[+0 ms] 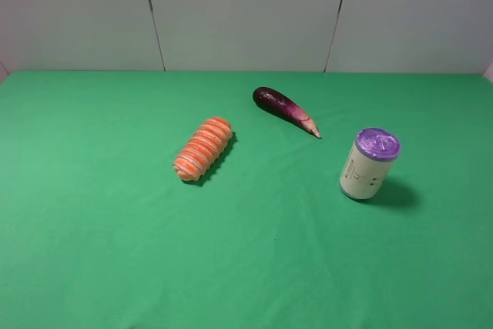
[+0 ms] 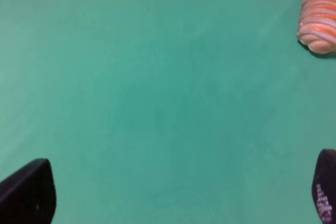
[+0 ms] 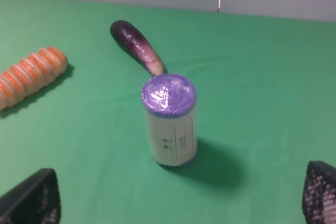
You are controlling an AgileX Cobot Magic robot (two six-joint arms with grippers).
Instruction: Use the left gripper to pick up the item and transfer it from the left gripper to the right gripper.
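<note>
The item [image 1: 368,166], a cream-white cylinder with a crinkled purple top, stands upright on the green table at the right. It also shows in the right wrist view [image 3: 169,121], out in front of my right gripper [image 3: 176,195], which is open and empty and apart from it. My left gripper [image 2: 176,192] is open and empty above bare green cloth; the item is out of that view. Neither gripper shows in the exterior high view.
An orange-and-white ribbed roll [image 1: 203,148] lies left of centre, and shows in the left wrist view [image 2: 318,11]. A dark purple eggplant [image 1: 283,108] lies behind the item. White wall panels [image 1: 246,13] close the table's far edge.
</note>
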